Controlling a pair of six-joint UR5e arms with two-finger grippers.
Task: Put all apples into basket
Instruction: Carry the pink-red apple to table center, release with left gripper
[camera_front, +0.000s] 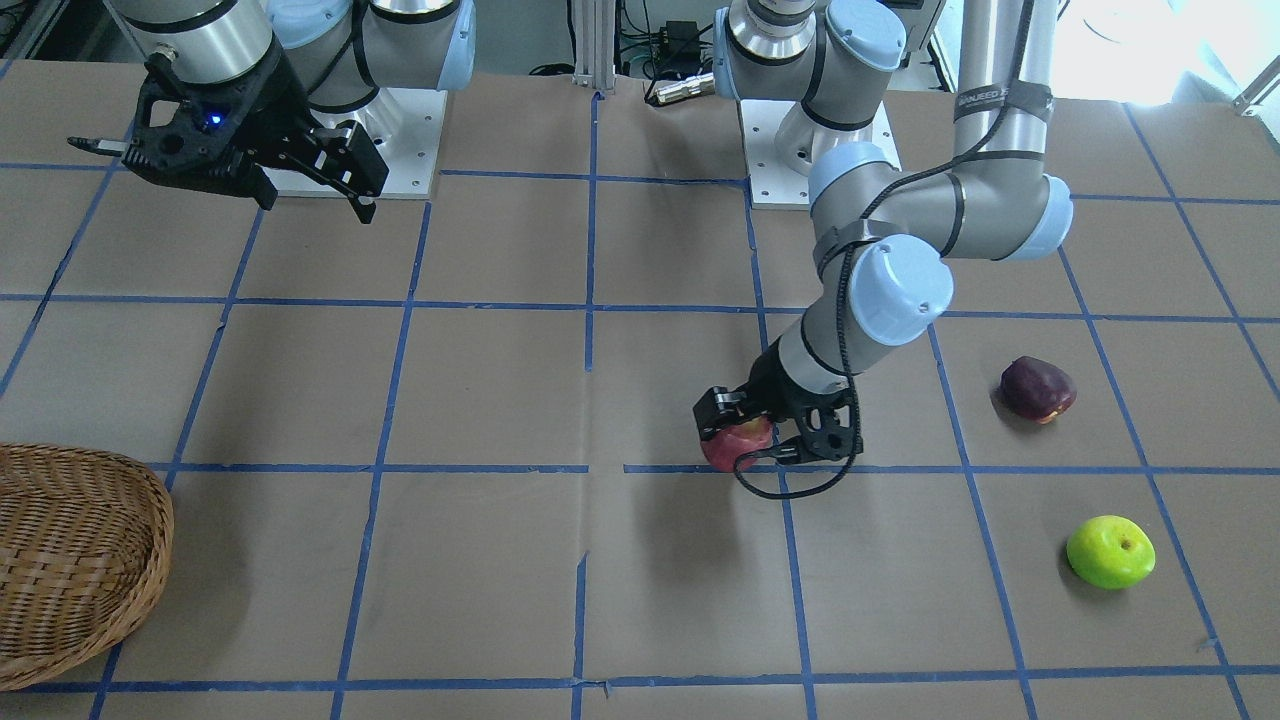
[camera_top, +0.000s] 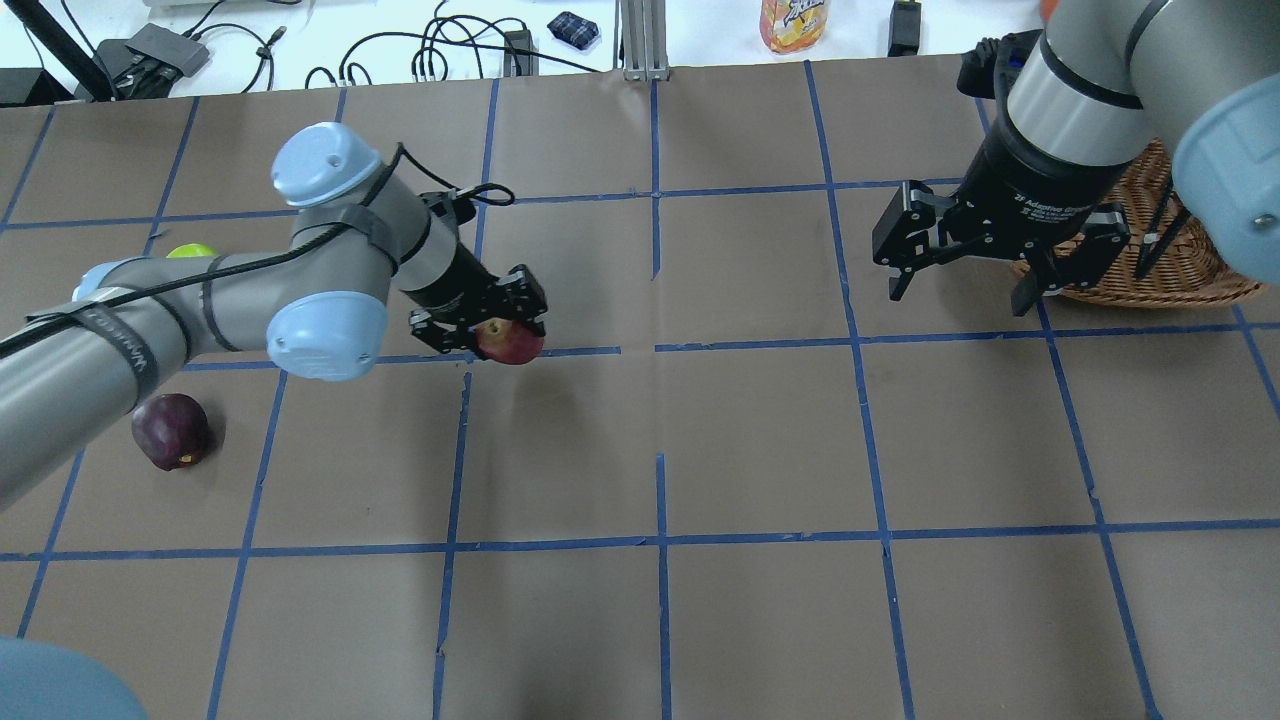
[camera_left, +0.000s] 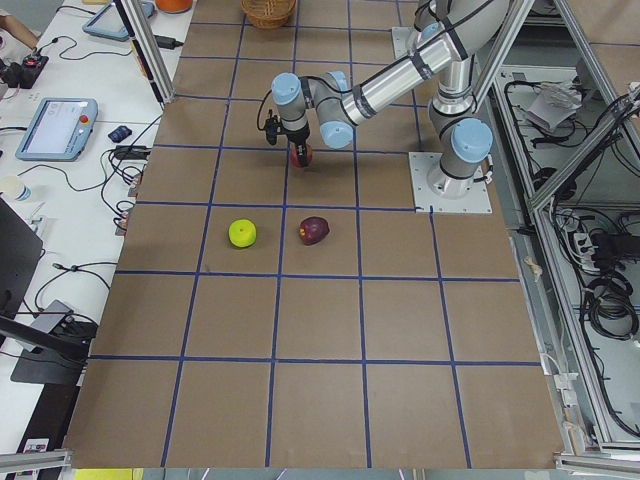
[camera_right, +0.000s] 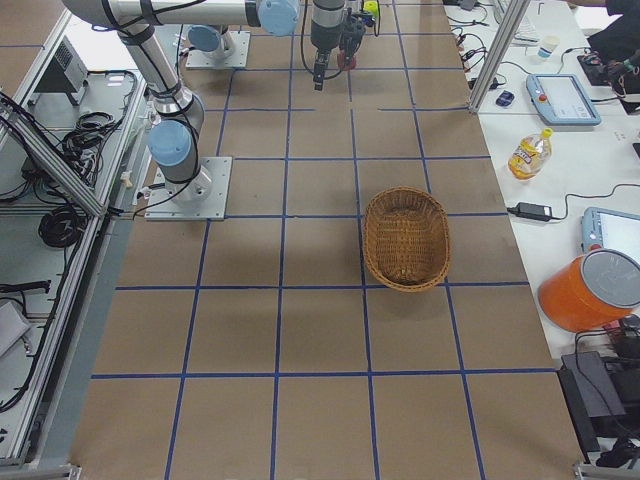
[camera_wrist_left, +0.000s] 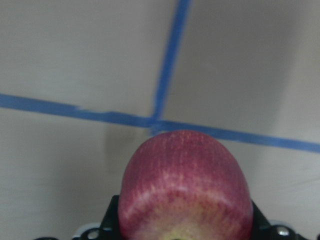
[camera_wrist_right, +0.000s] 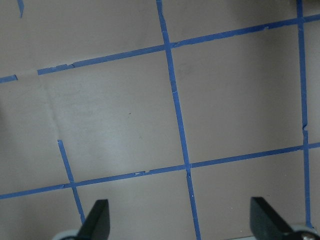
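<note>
Left of centre, left gripper (camera_top: 497, 332) clamps red apple (camera_top: 512, 345); upper right, right gripper (camera_top: 957, 293) spread wide, empty, beside edge-cropped wicker basket (camera_top: 1190, 270); bare table (camera_top: 760, 440) between.

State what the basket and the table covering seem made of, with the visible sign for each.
Basket: probably woven wicker, matte brown; interlaced strands show. Table covering: likely matte brown paper or card; a smooth, dull surface shows between blue tape lines.
</note>
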